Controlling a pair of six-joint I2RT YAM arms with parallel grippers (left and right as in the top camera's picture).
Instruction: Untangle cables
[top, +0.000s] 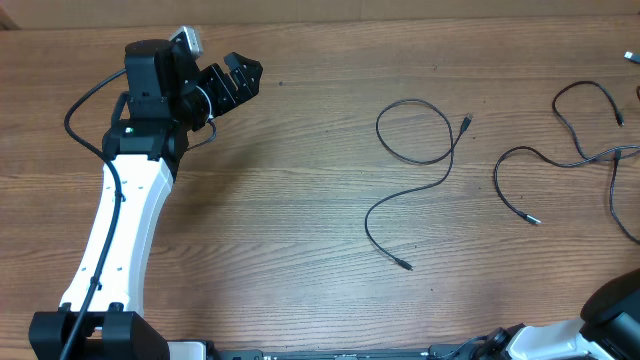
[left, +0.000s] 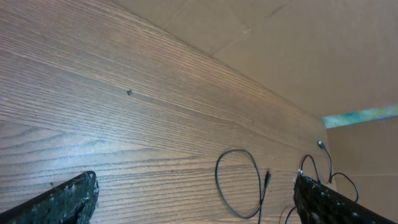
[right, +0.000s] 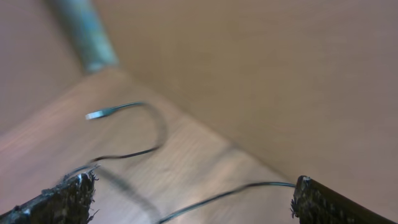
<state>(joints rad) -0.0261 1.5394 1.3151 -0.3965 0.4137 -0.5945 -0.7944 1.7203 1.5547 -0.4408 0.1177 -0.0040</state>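
Checking cables: all flat on the desk (top: 300, 210).

Mid-desk: loop cable (top: 378, 128), alone, crossing nothing. Far right: cluster (top: 583, 158) of at least two cords, crossing near the desk edge. Can't resolve which lies over which.

Left end effector (top: 245, 78): fingers wide apart, holding nothing, sitting upper left. Loop cable is well apart from it, off toward the right. Shows ahead in the left wrist view (left: 217, 177), beyond the fingertips (left: 74, 196).

Right end effector (right: 193, 202): out of the overhead view, with only the right arm (top: 610, 305) visible at the bottom right corner. In its wrist view: fingers wide apart, nothing clamped, picture blurred. Hovers over cluster strands, one curling to a silver plug (right: 96, 114) that points left in that view. Another strand runs across toward the right fingertip. Touching or not: can't tell.

Judging the cluster as the only tangle remaining. Sits on the right arm's side, so far nearer to the right end effector. Crossing strands run roughly left-right across the desk.

Suggest a right-side grab near a plug end, then a drag away from the crossing. Leave the loop cable alone.
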